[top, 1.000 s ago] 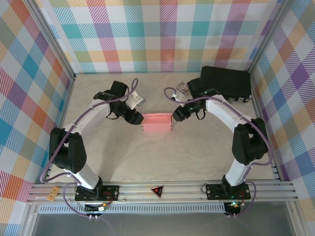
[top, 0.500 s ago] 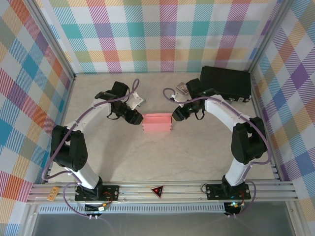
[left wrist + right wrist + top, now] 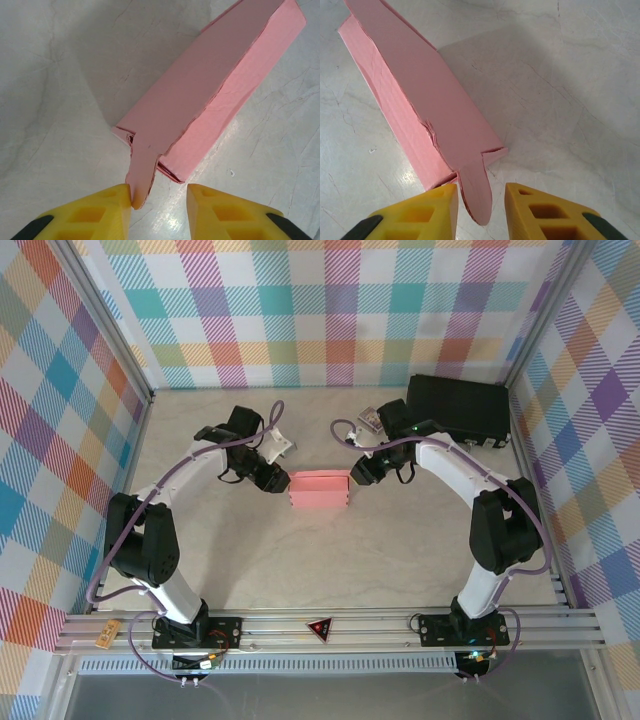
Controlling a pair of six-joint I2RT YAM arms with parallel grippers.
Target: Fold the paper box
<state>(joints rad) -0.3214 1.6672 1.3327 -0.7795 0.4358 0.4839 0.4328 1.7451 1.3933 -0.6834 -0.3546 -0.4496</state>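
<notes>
Straddling end tabs [image 3: 142,175] of the paper box [image 3: 319,489], left gripper [image 3: 159,192] and right gripper [image 3: 481,192] stand part-spread, not pinching, seemingly ready to tuck them.

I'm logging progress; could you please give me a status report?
Left claw open, end tab between its fingers, unclamped. Right claw open, same at other end. Paper box on table, tabs untucked. Black case well clear.
</notes>
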